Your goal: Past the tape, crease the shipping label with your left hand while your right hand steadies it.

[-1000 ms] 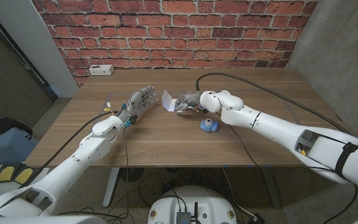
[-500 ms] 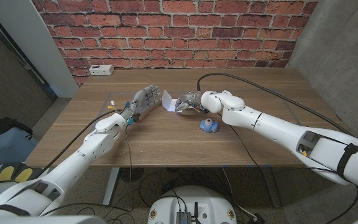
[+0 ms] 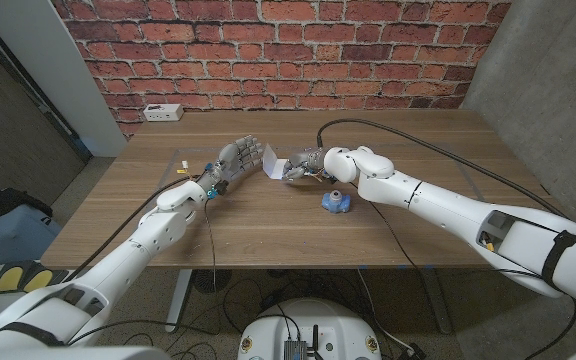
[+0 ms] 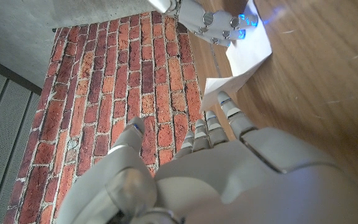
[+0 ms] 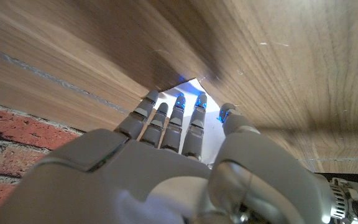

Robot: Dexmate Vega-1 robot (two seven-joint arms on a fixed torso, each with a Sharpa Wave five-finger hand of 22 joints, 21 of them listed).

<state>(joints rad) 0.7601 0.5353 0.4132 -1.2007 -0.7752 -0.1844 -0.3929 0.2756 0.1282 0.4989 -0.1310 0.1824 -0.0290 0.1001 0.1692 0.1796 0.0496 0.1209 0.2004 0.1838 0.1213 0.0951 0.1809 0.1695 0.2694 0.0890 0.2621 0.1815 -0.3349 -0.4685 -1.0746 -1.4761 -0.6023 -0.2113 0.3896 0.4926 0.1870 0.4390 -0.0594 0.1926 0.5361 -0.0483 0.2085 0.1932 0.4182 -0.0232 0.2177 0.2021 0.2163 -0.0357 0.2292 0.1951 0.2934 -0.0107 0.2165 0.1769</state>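
- Paper first: we are seeing the shipping label (image 3: 271, 160) at the upper middle of the head view, one flap standing up off the bench (image 3: 268, 225) and the other lying under our right hand (image 3: 301, 164).
- We are closing our left hand (image 3: 236, 161) in from picture left; a second ago it was well apart from the raised flap, and now its fingers (image 4: 227, 106), held straight and close together, are touching the flap's edge.
- We are still pressing the right hand's fingers (image 5: 178, 111) on the flat part, grouped together with blue lights glowing at the tips.
- We are judging the crease as about to start: the fold is standing but not pushed down.
- We are making out no writing or brand on the label; its visible faces look blank white.
- We are also seeing a small blue object (image 3: 335, 201) just below the right hand in the head view.
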